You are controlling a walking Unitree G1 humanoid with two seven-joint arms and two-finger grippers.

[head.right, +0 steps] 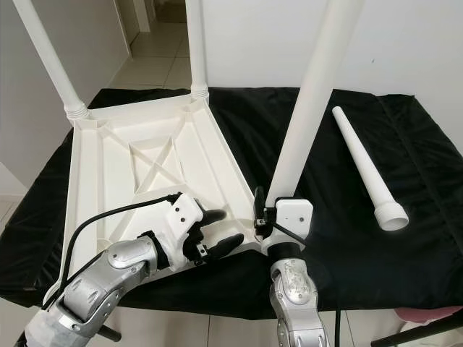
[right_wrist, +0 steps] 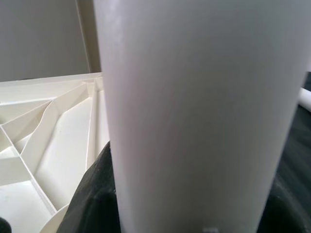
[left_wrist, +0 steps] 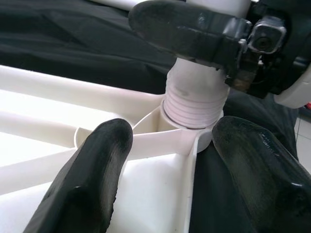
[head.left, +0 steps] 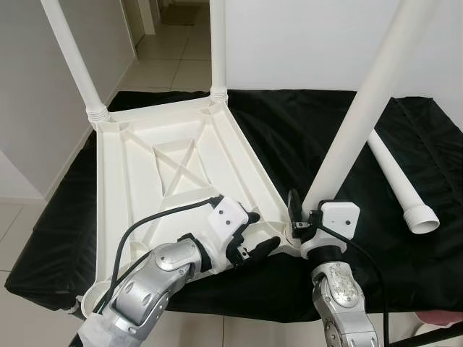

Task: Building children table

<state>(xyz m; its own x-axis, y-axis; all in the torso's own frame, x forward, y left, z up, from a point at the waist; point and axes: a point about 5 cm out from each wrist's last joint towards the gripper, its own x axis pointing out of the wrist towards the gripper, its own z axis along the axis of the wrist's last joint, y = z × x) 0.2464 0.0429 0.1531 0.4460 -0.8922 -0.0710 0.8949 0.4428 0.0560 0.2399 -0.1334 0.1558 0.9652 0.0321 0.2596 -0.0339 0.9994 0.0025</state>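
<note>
Leg (head.left: 362,108) top cut off; right tool (head.left: 298,217) grips base.

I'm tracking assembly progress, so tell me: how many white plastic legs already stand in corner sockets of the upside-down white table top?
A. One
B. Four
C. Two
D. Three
D. Two legs stand at the far corners, and the right gripper holds a third white plastic leg in the near corner socket of the upside-down white table top; a fourth leg lies loose on the black cloth.
</note>
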